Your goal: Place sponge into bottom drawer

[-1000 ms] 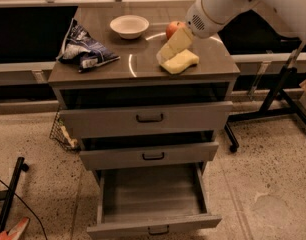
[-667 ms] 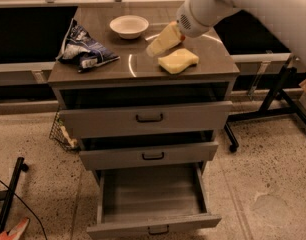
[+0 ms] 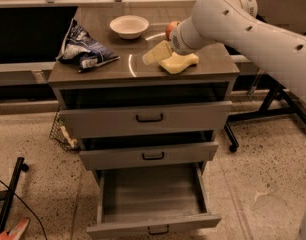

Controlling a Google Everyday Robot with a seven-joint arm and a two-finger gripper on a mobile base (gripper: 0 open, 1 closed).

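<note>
Tool (image 3: 155, 52) shifted left beside wavy soft yellow sponge (image 3: 179, 62), grip empty, wood-grain bottom drawer (image 3: 150, 191) open

A white bowl (image 3: 129, 26) is sitting at the back of the table (image 3: 108, 70). A blue bag (image 3: 83, 50) is lying on its left. A red apple (image 3: 170, 29) is peeking out behind the pincer (image 3: 151, 56) hanging over the table.

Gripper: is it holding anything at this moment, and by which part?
It is holding nothing. The gripper sits just over the left end of the sponge, which lies flat on the cabinet top near the apple.
</note>
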